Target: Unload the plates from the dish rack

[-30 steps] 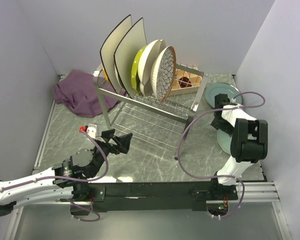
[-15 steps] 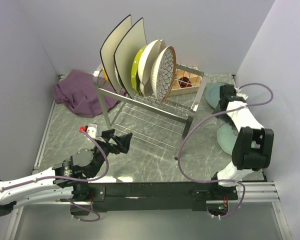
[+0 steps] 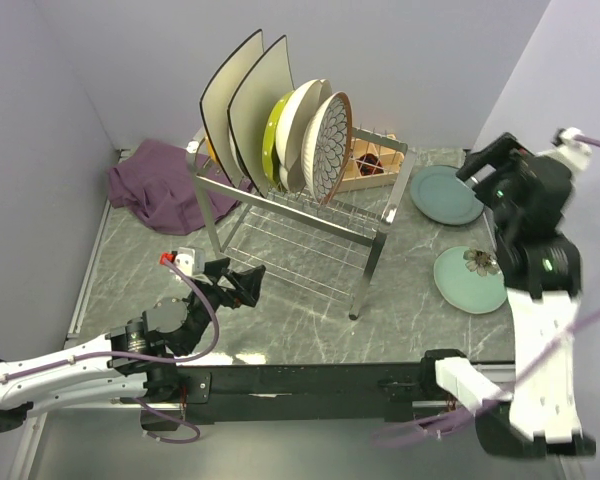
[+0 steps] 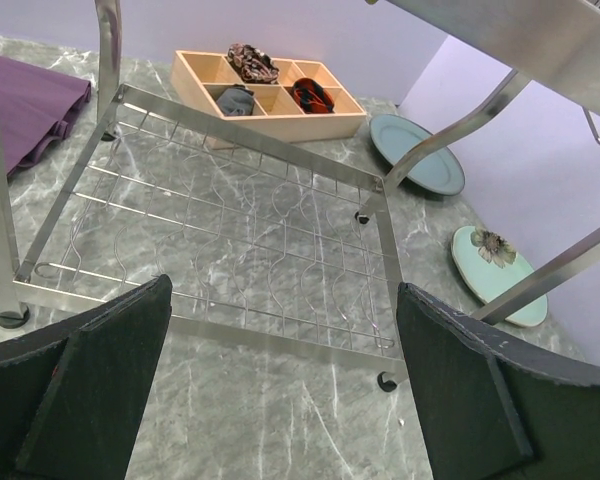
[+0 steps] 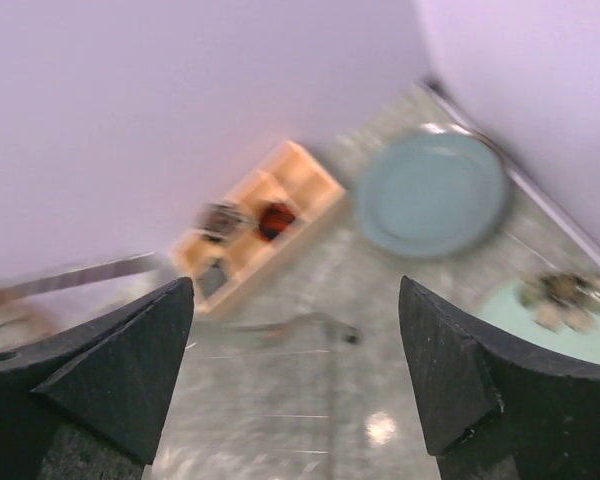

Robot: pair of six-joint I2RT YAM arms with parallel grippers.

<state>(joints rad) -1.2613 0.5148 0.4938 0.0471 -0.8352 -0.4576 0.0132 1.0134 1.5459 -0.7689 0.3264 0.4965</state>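
**A:** How did the left fingers (image 4: pixel 90 390) stand?

**B:** Spread wide, with nothing between them. They hovered well above the worktop (image 4: pixel 280 430), just in front of the dish rack (image 3: pixel 300 215) and not touching it. Through the gap, the wrist view showed the rack's lower wire shelf (image 4: pixel 230 240).

**A:** And the right fingers (image 5: pixel 480 390)?

**B:** Wide apart too, and gripping nothing. They hung high over the far right side of the worktop, near the teal-grey plate (image 3: pixel 445 193). That wrist view was smeared, so I could not tell whether they were directly above the plate or a little to one side.

**A:** What stood in the rack?

**B:** Five pieces stood on edge in the upper tier. Two cream square plates (image 3: pixel 230 95) were at the left, then a yellow-green round plate (image 3: pixel 274 135) and a cream round plate (image 3: pixel 305 120). A patterned plate (image 3: pixel 330 145) with a brown rim was at the right end.

**A:** And off the rack?

**B:** Two lay flat on the worktop to the right of it. The teal-grey one was farther back, and a mint plate (image 3: pixel 468 285) with a flower was nearer the arms. The two lay apart.

**A:** Anything else around?

**B:** A wooden compartment box (image 4: pixel 270 95) sat behind the rack's right end, with small dark things in its cells. A purple cloth (image 3: pixel 155 185) lay heaped by the left wall, beside the rack's left legs.
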